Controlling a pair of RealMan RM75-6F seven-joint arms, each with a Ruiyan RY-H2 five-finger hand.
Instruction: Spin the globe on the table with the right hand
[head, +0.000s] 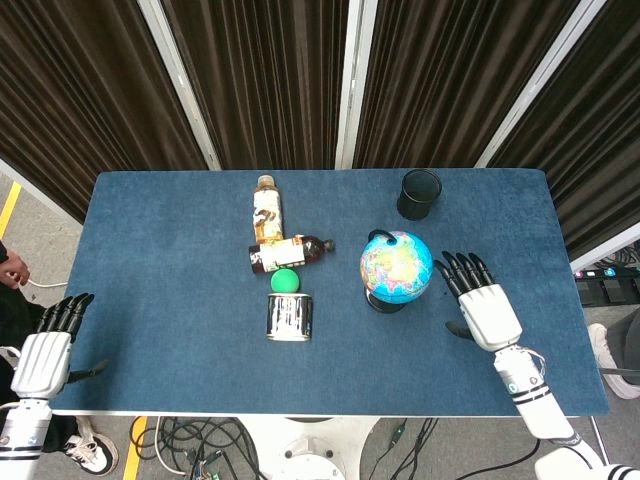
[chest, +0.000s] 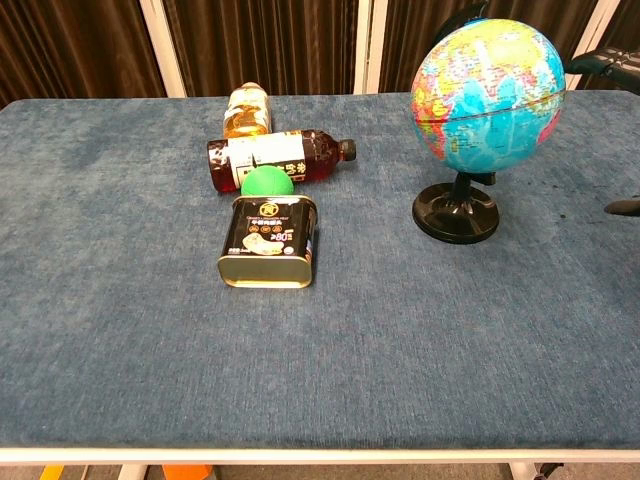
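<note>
On the right half of the blue table (head: 150, 230) stood the globe (head: 397, 264), upright on its black round base (chest: 456, 215), with a black arc running up behind the ball. My right robot hand (head: 483, 305) hung in the air just beside it on the right, palm down over the cloth, fingers (head: 458, 271) stretched out and apart, holding nothing; in the head view the tips were close to the ball but not on it. In the chest view only dark fingertips (chest: 598, 62) showed at the right edge, near the globe.

Behind the globe, toward the curtains, stood a black cup (head: 419, 193), well apart.

To the left of the globe lay a dark bottle (head: 289, 252) on its side, cap toward the globe. A second bottle (head: 266, 211) with pale liquid lay behind it, touching it. A green ball (head: 286, 281) sat in front of the dark bottle, against it, and a tin (head: 290, 317) lay in front of the ball.

My left robot hand (head: 46, 352) hung at the near left corner, off the table's edge, fingers straight and holding nothing.
</note>
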